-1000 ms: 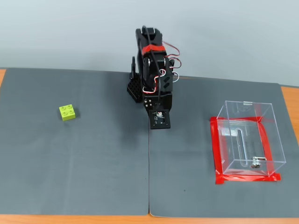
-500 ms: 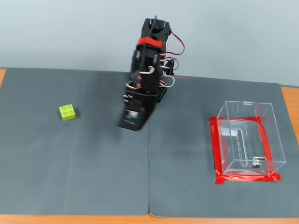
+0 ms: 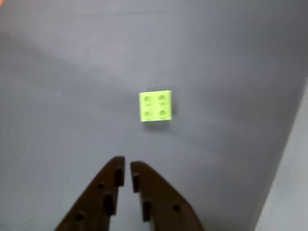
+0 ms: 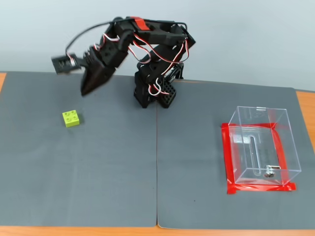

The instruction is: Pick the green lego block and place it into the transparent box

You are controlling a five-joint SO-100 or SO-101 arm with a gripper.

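The green lego block (image 4: 72, 118) lies flat on the grey mat at the left, studs up; the wrist view shows the block (image 3: 155, 106) near the middle of the picture. My gripper (image 4: 85, 91) hangs in the air above and slightly right of it, pointing down, clear of the block. In the wrist view the gripper (image 3: 127, 169) comes in from the bottom edge with its two fingers nearly touching, nothing between them. The transparent box (image 4: 262, 145) stands far to the right on red tape, with nothing but its slot and metal fitting inside.
The arm's black base (image 4: 155, 91) stands at the back middle of the grey mat (image 4: 123, 177). A seam runs down the mat's middle. Orange table edge (image 4: 305, 108) shows at the right and along the front.
The arm has unfolded from its tucked pose at the base and swung left, carrying the gripper out over the area beside the green block. Block and box have not moved.
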